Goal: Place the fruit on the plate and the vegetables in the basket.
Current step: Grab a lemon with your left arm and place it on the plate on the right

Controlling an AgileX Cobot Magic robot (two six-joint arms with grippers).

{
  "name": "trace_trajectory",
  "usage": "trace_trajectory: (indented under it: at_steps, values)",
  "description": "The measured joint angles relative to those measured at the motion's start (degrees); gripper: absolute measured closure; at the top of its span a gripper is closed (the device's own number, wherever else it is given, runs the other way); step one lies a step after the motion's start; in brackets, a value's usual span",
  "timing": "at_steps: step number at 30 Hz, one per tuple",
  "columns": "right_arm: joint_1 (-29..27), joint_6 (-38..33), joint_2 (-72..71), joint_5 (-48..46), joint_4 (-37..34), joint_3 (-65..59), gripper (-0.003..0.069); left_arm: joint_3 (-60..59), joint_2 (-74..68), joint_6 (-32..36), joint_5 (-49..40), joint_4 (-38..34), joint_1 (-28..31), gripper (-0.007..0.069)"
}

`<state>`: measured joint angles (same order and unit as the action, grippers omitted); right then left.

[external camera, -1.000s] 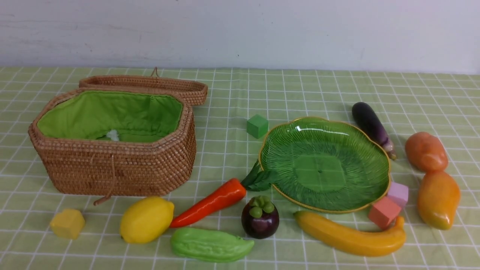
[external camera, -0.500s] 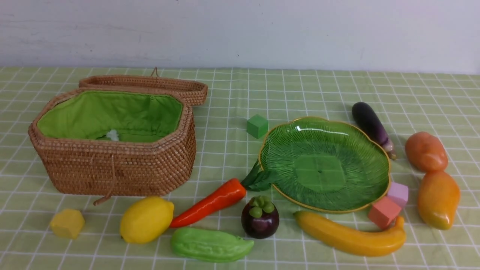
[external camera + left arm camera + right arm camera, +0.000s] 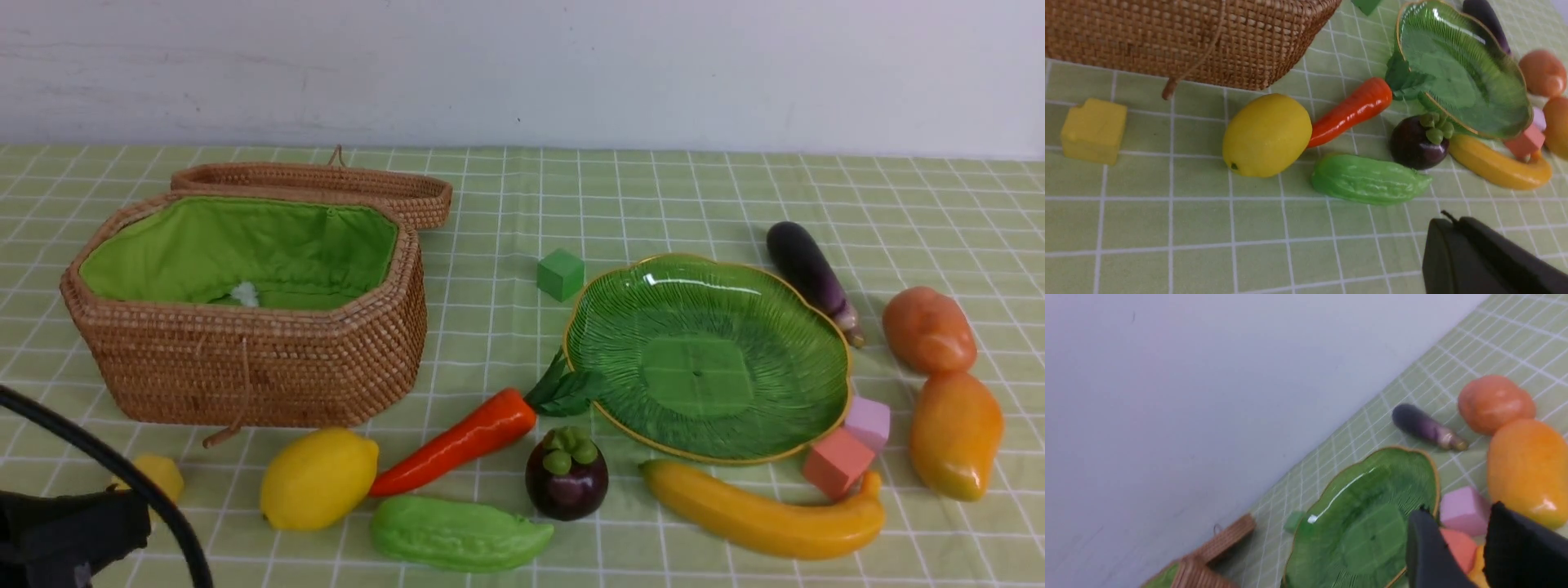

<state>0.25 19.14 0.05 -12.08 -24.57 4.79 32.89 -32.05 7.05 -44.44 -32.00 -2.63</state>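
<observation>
Wicker is making up the biggest thing here. The large brown octagonal woven basket with bright green cloth lining is standing open on the green checked tablecloth, and no vegetable is showing inside it.

The wide shallow green ribbed glass plate with a wavy gold rim is serving as the dial's centre, with twelve toward the wall. The basket is sitting at nine o'clock, apart from the plate, and the plate is holding nothing.

- The long yellow toy banana is lying at six, just beside the rim.
- The long dark purple eggplant is lying at one.
- The orange-red carrot with dark green leaves is lying at eight, its leaves meeting the rim.
- The bumpy light-green gourd is lying at seven, farther out.
- The orange-yellow mango is sitting at four.
- The yellow lemon is sitting at eight, near the basket's front.
- The brownish-orange potato is sitting at three.
- The dark purple mangosteen with a green cap is sitting at seven, between carrot and banana.

The left gripper is hovering at eight, beyond the lemon, with its jaws closed on nothing. The right gripper is hanging around four or five, with its jaws parted and nothing between them.

The sorting seems to be only starting, with both arms approaching their first picks. The left arm is probably needing to open its jaws before lowering over the lemon or gourd. The right is likely needing to descend onto the mango or banana and close.
</observation>
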Motion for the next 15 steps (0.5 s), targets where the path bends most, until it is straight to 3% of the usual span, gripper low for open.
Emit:
trace_trajectory:
  at_steps: [8, 11, 15]
  values:
    - [9.11, -18.36, 16.07, -34.57, 0.19, 30.09, 0.0552, 9.82, -8.09, 4.2, -7.87, 0.08, -2.46, 0.0638]
    - [11.68, -23.52, 23.4, -44.91, -0.02, 39.99, 0.0572, 13.83, -12.86, 5.02, -11.14, 1.66, -8.96, 0.0638]
    - [12.87, -28.22, 28.55, -51.47, -1.59, 47.58, 0.0573, 16.21, -18.06, 4.07, -14.92, 5.21, -17.5, 0.0638]
